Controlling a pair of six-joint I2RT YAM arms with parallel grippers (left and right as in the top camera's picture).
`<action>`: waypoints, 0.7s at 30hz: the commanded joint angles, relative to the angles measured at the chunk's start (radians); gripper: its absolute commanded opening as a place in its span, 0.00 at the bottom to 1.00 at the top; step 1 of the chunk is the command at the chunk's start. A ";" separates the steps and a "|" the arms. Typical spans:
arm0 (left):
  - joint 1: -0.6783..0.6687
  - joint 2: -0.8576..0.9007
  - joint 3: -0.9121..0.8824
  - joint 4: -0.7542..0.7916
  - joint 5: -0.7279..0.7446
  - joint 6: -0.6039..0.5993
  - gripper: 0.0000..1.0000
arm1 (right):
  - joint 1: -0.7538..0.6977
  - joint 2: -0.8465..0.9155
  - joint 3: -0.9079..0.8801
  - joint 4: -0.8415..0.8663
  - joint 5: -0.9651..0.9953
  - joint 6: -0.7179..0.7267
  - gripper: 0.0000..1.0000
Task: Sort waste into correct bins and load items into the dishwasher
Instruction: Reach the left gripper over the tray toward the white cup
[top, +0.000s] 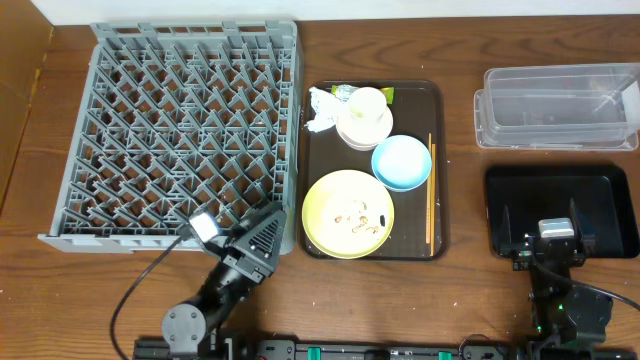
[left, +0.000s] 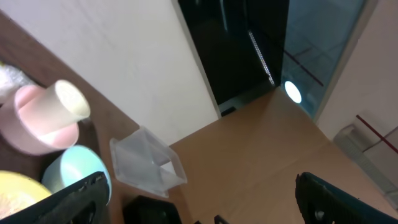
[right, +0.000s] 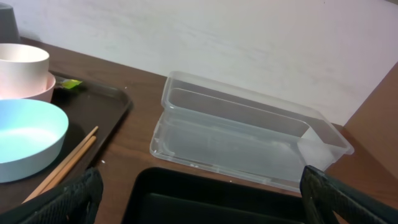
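On the dark brown tray sit a pale yellow plate with beige crumbs, a light blue bowl, a cream cup inside a pinkish-white bowl, a crumpled white napkin, a yellow-green wrapper and wooden chopsticks. The grey dish rack is at the left. The clear tub and black bin are at the right. My left gripper is open and empty near the rack's front corner. My right gripper is open and empty over the black bin's near edge.
The right wrist view shows the clear tub, the blue bowl and the chopsticks. The left wrist view shows the cup, the blue bowl and the clear tub. A white wall lies behind the table.
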 joint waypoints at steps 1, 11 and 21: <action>0.000 0.125 0.204 -0.083 0.010 0.206 0.96 | -0.006 -0.005 -0.003 -0.003 0.002 -0.012 0.99; -0.114 0.842 1.036 -1.232 -0.028 0.925 0.96 | -0.006 -0.005 -0.003 -0.003 0.002 -0.012 0.99; -0.602 1.250 1.374 -1.488 -0.606 0.953 0.96 | -0.006 -0.005 -0.003 -0.003 0.002 -0.012 0.99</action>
